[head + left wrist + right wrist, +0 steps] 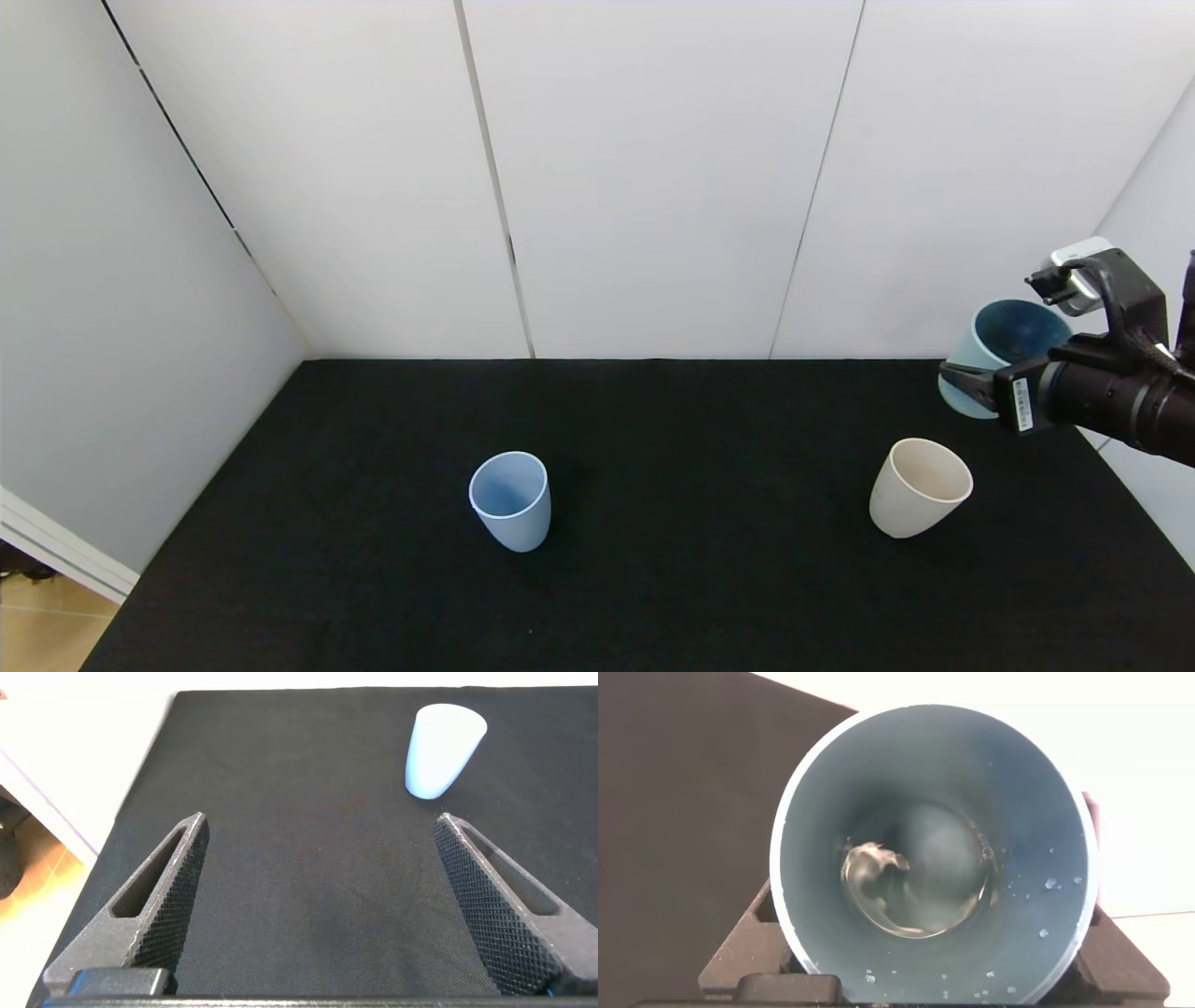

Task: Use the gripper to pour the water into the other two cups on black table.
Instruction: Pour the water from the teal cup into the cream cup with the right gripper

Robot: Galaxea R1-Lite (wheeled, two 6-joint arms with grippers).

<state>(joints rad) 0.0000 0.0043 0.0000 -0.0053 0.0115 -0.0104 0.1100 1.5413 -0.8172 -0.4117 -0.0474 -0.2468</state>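
My right gripper (pixel 971 387) is shut on a teal-green cup (pixel 1004 359) and holds it above the black table (pixel 653 560) at the far right, tilted a little. In the right wrist view the cup (pixel 831 943) fills the frame, with a little water (pixel 915 882) at its bottom and droplets on its wall. The cream-beige cup (pixel 920 487) stands in front of the held cup, to its left. The light blue cup (pixel 510 500) stands upright left of centre and also shows in the left wrist view (pixel 444 749). My left gripper (pixel 320 829) is open and empty above the table.
White wall panels (pixel 653 177) close the table at the back and on both sides. The table's left edge (pixel 140 784) drops to a wooden floor (pixel 37 625).
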